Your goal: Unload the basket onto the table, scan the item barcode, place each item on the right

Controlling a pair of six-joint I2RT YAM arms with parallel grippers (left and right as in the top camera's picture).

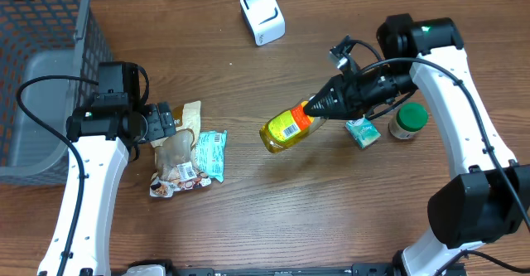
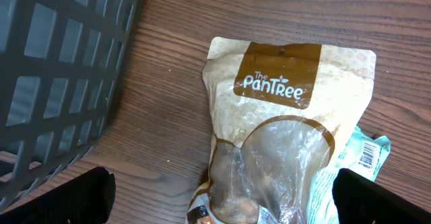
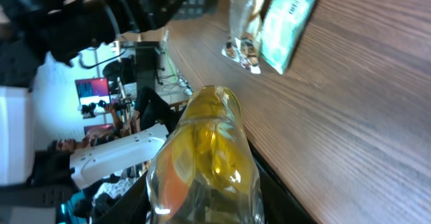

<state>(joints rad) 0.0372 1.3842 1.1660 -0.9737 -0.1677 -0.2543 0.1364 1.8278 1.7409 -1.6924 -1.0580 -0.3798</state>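
From overhead, the right gripper [image 1: 313,108] pinches a yellow bottle [image 1: 277,135] by its neck, and the bottle lies slanted near the middle of the table [image 1: 273,218], apparently held well above the wood. Its barcode label [image 1: 289,130] faces upward. The white scanner [image 1: 262,14] stands at the table's far edge, well apart from the bottle, so I judge the step in hand to be carrying the item to the reader. The next move calls for bringing the bottle toward the far edge and turning it until the label faces the scanner's window. The left gripper [image 1: 166,123] is spread wide and holds nothing, hovering over the snack packets near the left edge. The count is one bottle, one scanner, one grey basket [image 1: 50,27] at the far left corner, one small green carton [image 1: 362,132] and one green-lidded jar [image 1: 408,120] toward the right edge. There is also a brown-and-clear pouch [image 1: 175,156] with a teal packet [image 1: 212,153] touching it. The pale piece beside the gripper is the top of the pouch, not a third packet. The left wrist view shows both spread fingers [image 2: 77,197] flanking the pouch, with the basket alongside. The right wrist view is filled by the bottle, the packets lying far beyond it on the table.
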